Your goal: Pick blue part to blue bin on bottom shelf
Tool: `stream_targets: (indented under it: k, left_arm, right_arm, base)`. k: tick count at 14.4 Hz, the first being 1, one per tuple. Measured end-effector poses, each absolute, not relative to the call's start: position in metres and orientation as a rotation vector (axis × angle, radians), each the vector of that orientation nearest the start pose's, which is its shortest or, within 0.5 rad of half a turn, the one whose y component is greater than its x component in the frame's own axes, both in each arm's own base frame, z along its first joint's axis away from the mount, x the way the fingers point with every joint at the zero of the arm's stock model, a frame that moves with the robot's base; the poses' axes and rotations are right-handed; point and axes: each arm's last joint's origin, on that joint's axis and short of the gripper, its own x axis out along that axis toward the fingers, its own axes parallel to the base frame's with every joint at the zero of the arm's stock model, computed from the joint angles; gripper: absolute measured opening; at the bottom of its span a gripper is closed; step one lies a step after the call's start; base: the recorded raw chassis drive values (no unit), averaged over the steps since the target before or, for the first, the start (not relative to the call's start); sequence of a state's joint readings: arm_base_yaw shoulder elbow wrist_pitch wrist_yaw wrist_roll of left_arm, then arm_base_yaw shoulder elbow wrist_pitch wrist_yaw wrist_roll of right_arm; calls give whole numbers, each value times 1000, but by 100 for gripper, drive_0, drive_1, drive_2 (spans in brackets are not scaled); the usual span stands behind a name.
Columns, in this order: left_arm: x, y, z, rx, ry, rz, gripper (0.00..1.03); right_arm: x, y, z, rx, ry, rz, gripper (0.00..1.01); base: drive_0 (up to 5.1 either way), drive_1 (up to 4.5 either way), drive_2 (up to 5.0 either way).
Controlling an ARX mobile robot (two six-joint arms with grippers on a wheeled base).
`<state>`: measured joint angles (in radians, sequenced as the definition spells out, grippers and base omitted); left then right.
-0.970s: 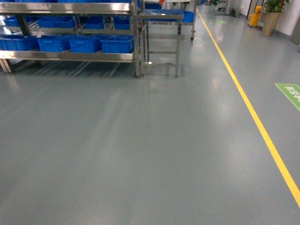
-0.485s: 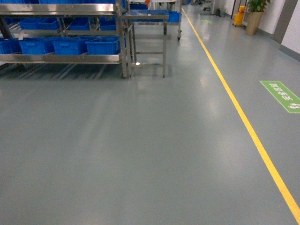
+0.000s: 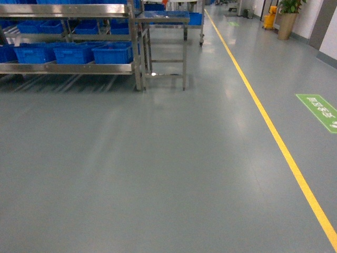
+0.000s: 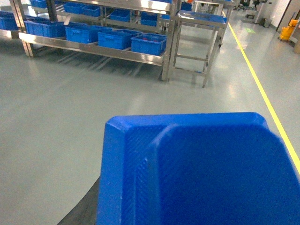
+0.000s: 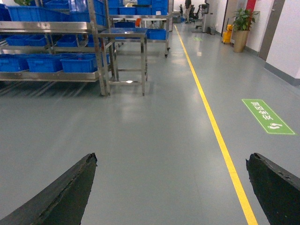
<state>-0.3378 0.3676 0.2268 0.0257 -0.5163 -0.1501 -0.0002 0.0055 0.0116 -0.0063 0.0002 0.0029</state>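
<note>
Blue part [image 4: 197, 173] fills the left wrist view, close under the camera, apparently carried by the left claw; fingers hidden, so grip state cannot be told. Right claw [image 5: 171, 187] spread wide, holding nothing; dark fingers [image 5: 65, 192] at frame edges. Part looks moulded plastic: rigid, light, smooth face, chamfered corners; probably slick, best held at the rim. Bottom shelf [image 3: 68, 67], shiny steel rail, carries blue bins [image 3: 113, 52]; well ahead across glossy grey floor [image 3: 158, 174].

Blue part [image 4: 197, 173] fills left-wrist view
</note>
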Motion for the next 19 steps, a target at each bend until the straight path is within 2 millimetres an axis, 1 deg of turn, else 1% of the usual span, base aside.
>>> stream_targets:
  k: [19]
  left_arm:
    - [115,-25,213,-102,91,186,43]
  right_arm:
    - [97,0,167,3,-2,-1,98]
  base:
    - [-3,400,-406]
